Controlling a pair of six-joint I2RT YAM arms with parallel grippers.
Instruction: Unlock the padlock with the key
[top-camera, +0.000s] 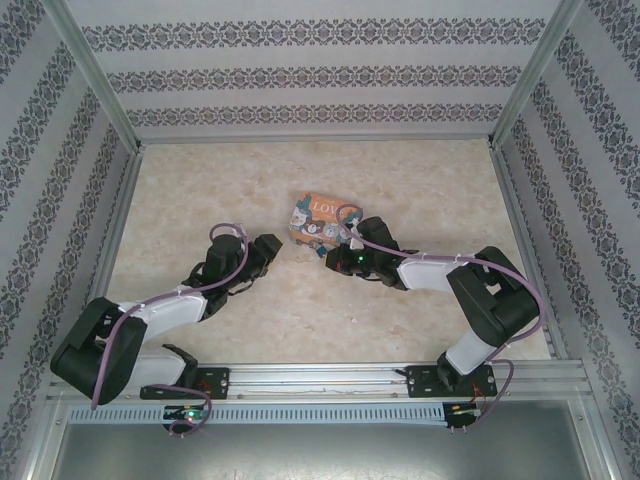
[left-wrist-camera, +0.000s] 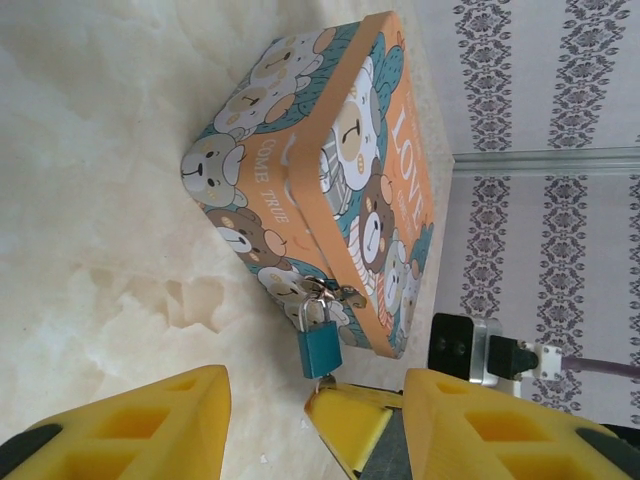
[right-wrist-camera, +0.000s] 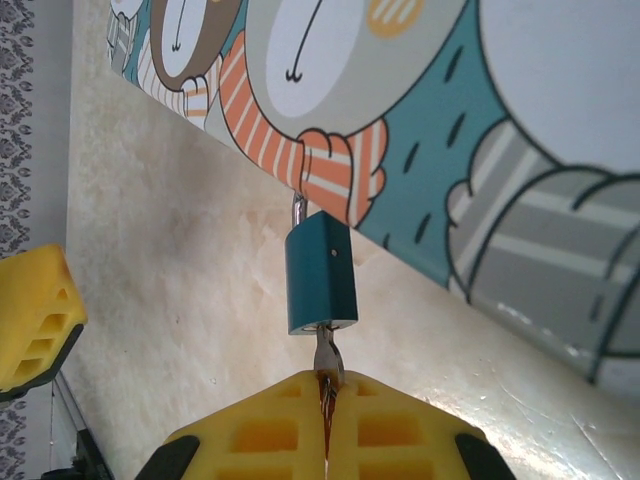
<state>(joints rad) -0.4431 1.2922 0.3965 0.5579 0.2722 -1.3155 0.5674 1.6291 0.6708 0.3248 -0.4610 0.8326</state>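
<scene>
A glossy box (left-wrist-camera: 330, 170) printed with cartoon bears in orange and teal is sat mid-table on a creamy, marble-look table (top-camera: 200, 190). It's ringed by patterned wallpaper walls (top-camera: 300, 70). The padlock (right-wrist-camera: 320, 275), tiny with a boxy teal body and a thin silvery shackle, is hung off the box's near side. A key (right-wrist-camera: 328, 352) is stuck in its underside, pinched by the right pincer (right-wrist-camera: 325, 395) with its foamy yellow pads (right-wrist-camera: 400, 430) pressed together. The left pincer (top-camera: 268, 250) is partly open, just left of the box.

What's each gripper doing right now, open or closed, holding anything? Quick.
Left gripper: open, holding nothing.
Right gripper: closed on the key, which sits in the padlock.
</scene>
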